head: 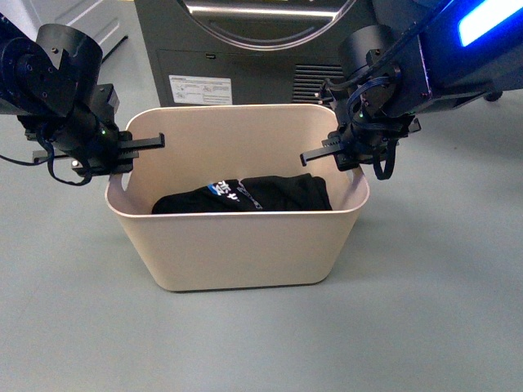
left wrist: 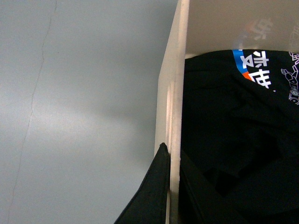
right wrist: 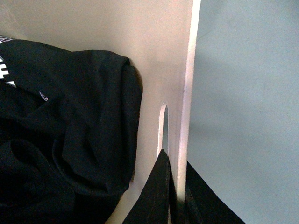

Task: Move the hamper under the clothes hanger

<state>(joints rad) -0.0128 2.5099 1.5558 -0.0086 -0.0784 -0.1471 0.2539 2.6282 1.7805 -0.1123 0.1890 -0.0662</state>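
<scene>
1. The hamper (head: 237, 245) stands on the grey floor (head: 441, 310) just in front of the dryer (head: 245, 49), with black clothes (head: 245, 194) in its bottom. The clothes hanger is not in view.
2. The left gripper (head: 124, 162) has its jaws clenched on the rim of the left short wall. The right gripper (head: 350, 157) grips the right wall just beside the slot handle (right wrist: 163, 126).
3. Move both arms as one, at the same height and pace, so the tub doesn't twist.
4. The smooth, thin plastic may slip, so pinch firmly and start gently.

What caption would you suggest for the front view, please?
Left hand and right hand grip the hamper by its walls; black garment inside, dryer behind.
</scene>
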